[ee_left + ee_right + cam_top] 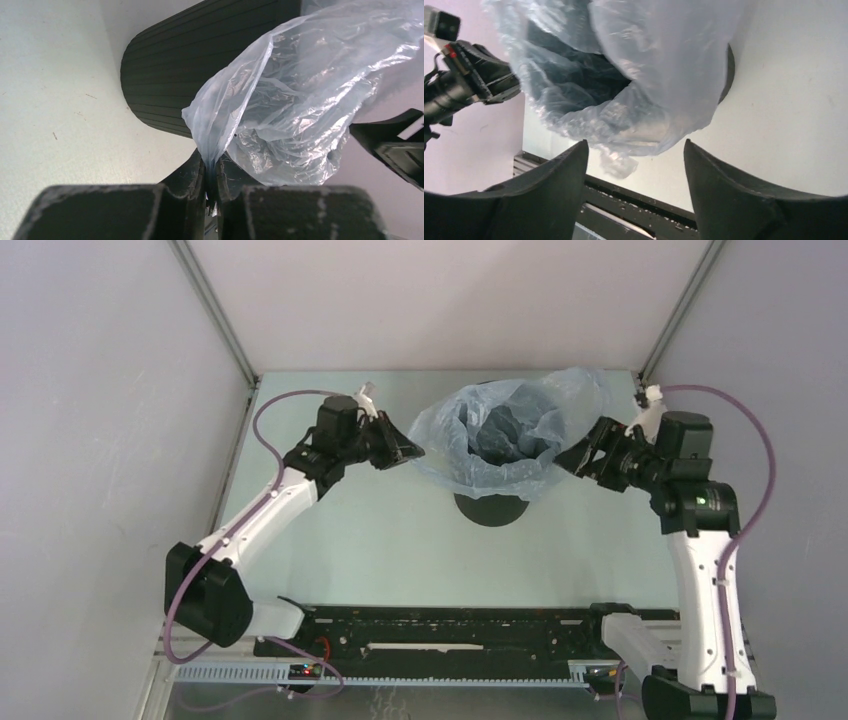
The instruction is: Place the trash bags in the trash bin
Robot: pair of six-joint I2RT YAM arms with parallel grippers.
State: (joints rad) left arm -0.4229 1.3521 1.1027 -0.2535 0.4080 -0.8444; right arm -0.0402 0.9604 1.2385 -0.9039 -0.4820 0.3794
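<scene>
Left arm (262,515): stretched from the near-left base up and inward, elbow bent, wrist turned right toward the bin.
Left jaws: pressed together on a gathered fold of the trash bag (290,100) at its left edge, with the film bunched between the tips.
Right arm (700,560): rising from the near-right base along the right side, wrist bent left toward the bag.
Right jaws: spread wide, pinching nothing. Tips just beside the bag's right side, a loose lower fold of film ahead of the gap. Contact with the film: cannot tell.
Trash bag: draped over the trash bin (165,75), mouth open upward, middle sunk inside, skirt hanging over the rim all around, one flap raised at the far right.
Trash bin: upright at the far middle of the tabletop (390,540), between the two sets of jaws. Ribbed black wall bare in the left wrist view, mostly veiled by film from above, only the base showing there.
</scene>
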